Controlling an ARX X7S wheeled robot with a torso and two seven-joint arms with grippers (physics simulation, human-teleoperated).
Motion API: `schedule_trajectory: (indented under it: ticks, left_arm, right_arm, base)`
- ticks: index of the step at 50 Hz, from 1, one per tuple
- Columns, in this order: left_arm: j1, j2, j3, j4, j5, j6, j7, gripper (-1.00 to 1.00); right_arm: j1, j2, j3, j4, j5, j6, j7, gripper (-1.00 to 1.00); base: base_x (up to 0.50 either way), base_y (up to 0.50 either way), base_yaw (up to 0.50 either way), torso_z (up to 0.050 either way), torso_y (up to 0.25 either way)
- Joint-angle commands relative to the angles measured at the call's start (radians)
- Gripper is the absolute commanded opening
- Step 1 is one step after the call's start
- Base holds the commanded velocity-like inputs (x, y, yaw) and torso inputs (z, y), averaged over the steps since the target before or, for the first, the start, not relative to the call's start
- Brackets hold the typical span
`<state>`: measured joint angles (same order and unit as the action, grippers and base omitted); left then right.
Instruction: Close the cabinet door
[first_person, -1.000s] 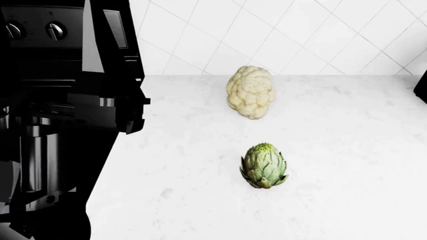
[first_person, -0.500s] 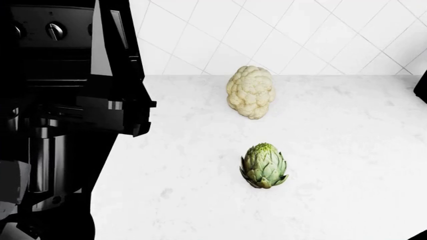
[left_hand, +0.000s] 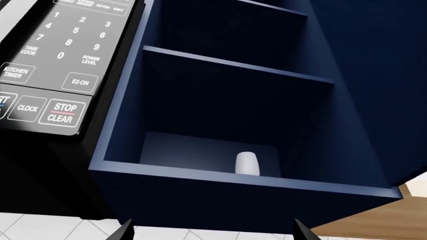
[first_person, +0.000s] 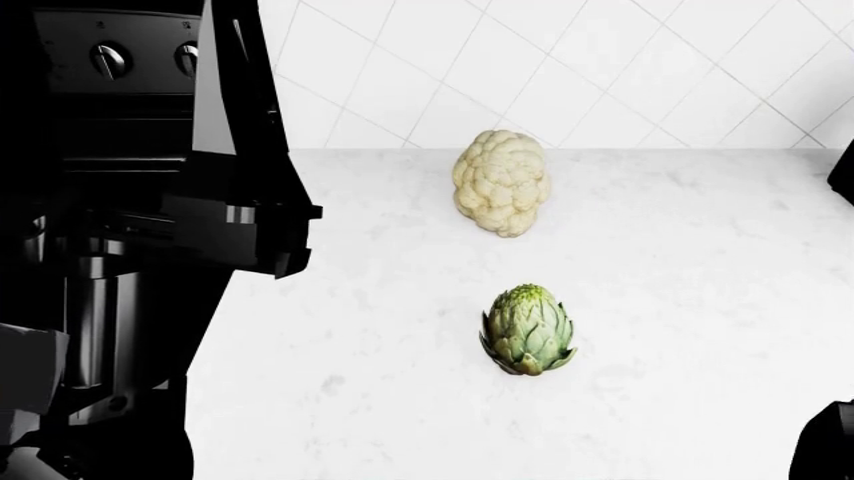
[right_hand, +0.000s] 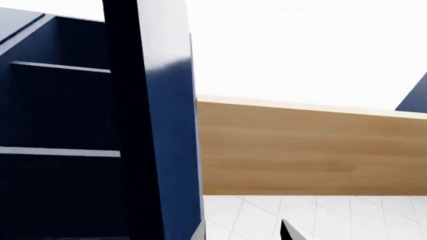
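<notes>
We see our right claw with tips parted and empty, just beside the edge of the navy cabinet door, which stands swung out from the open cabinet beside the microwave. The left claw, also spread and empty, hangs below the cabinet's bottom shelf. We judge a flat, steady push on the door's outer face best, keeping clear of the shelves.

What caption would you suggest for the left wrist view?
Open navy cabinet holding a small white cup, beside a microwave keypad.
</notes>
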<state>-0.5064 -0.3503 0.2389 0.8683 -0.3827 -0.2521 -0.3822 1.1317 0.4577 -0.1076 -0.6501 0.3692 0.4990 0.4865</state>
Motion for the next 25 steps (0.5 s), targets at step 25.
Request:
schedule_trajectory:
  ticks: [25]
  left_arm:
    - [0.006,-0.020,0.008,-0.012,-0.012,0.028,-0.006,1.00]
  right_arm:
    - [0.346,-0.065,-0.179,0.593,-0.024,-0.231,-0.417,1.00]
  base:
    - [0.00,0.00,0.00,0.005,0.002]
